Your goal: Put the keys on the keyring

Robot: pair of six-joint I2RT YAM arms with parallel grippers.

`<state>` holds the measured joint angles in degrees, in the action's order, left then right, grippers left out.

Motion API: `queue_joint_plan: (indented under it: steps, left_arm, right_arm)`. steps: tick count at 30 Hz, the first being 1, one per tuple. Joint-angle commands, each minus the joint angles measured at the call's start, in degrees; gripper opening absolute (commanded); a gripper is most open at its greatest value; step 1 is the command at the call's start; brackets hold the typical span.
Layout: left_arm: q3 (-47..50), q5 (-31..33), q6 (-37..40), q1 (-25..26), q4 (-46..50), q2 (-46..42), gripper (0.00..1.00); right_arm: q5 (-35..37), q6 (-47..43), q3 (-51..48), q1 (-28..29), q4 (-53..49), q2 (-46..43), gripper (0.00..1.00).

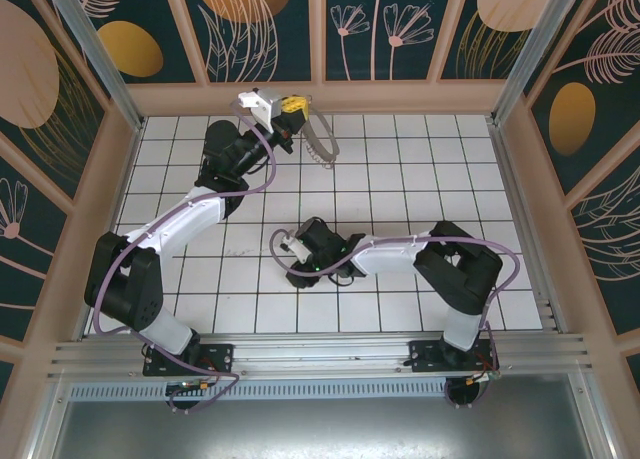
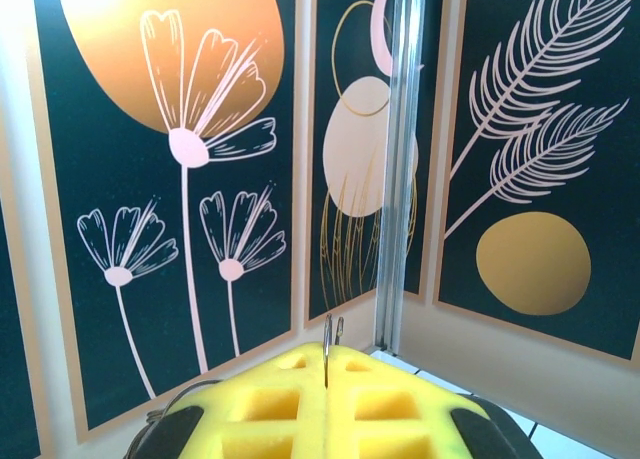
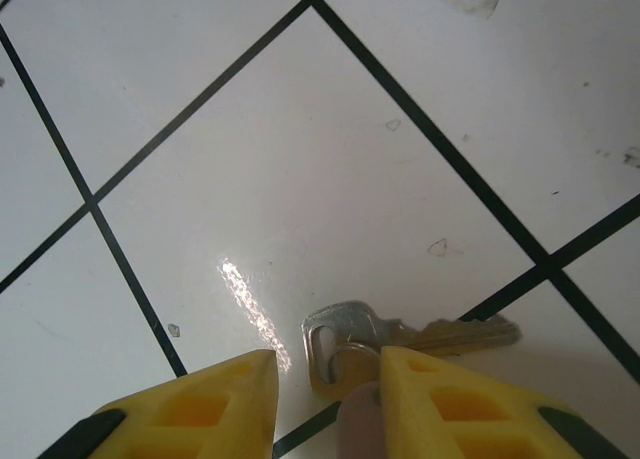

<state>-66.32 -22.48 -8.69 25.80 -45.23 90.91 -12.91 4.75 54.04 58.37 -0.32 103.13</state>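
The right claw (image 3: pixel 330 404) stands narrowly parted just over the keys (image 3: pixel 400 337). One yellow finger (image 3: pixel 205 404) is clear of them and the other is at their near end, so nothing is gripped. The keys lie flat on the tiled surface (image 3: pixel 300 159). Well apart from the keys, toward the back wall, the left claw (image 1: pixel 292 107) is clamped on the keyring (image 1: pixel 322 144) and holds it aloft. By my reading no key is threaded yet, so pickup and threading are both still to do.

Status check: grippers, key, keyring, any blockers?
Left gripper shut on thin silver wire keyring, high by back wall. Right gripper open, fingers astride small silver key flat on white tile. Nothing in the way.
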Motion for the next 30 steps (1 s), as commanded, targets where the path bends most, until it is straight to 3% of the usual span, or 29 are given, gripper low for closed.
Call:
queue_joint_plan:
  steps: [1, 7, 13, 19, 30]
  left_arm:
    - [-1.9, -0.3, -0.3, -0.4, -3.9, 0.0, 0.00]
    - [-2.0, -0.3, -0.6, -0.4, -4.2, 0.3, 0.00]
    - [-2.1, -0.3, -0.9, -0.4, -4.3, 0.4, 0.00]
    - [-2.3, -0.5, -0.9, -0.4, -4.0, 0.4, 0.00]
    - [-2.3, -1.0, -1.5, -0.4, -4.2, 0.7, 0.00]
  right_arm:
    - [2.0, -1.7, 1.6, 1.2, -2.0, 1.7, 0.33]
    - [3.9, -1.9, 2.3, 2.1, -2.6, 3.7, 0.29]
    - [4.0, -1.4, 1.3, 2.1, -2.7, 2.5, 0.00]
    - [1.7, 0.8, -1.6, -0.3, -1.2, -2.2, 0.00]
    - [-2.9, 8.5, -11.9, -11.3, 5.4, -15.1, 0.00]
